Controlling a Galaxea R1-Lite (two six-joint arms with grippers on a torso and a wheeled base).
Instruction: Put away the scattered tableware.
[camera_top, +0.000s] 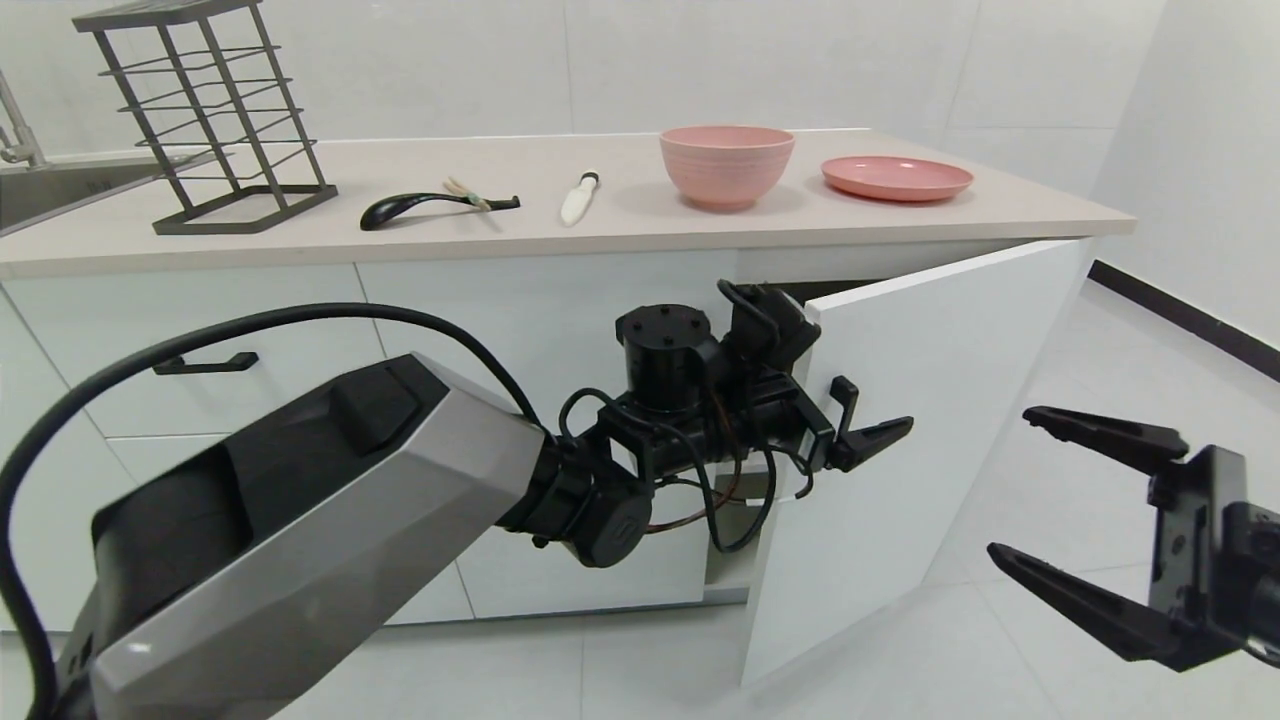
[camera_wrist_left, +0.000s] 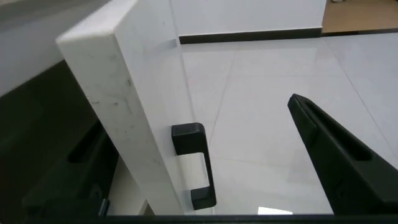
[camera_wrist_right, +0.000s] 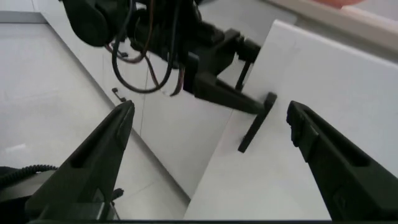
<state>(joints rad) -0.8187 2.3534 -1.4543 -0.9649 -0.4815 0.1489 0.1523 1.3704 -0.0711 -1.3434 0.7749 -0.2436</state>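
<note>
Your left gripper (camera_top: 868, 436) sits at the free edge of the open cabinet door (camera_top: 940, 470), fingers spread with one on either side of it, just beside the black handle (camera_top: 846, 402). Your right gripper (camera_top: 1012, 482) hangs near the door's outer face, fingers wide apart and empty. On the tabletop (camera_top: 640, 228) lie a black spoon (camera_top: 420, 207), chopsticks (camera_top: 468, 193), a white knife (camera_top: 580, 197), a pink bowl (camera_top: 727, 165) and a pink plate (camera_top: 897, 177).

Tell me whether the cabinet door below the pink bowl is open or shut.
Open. The cabinet door stands swung outward at an angle, and a dark gap shows behind its top edge.
</note>
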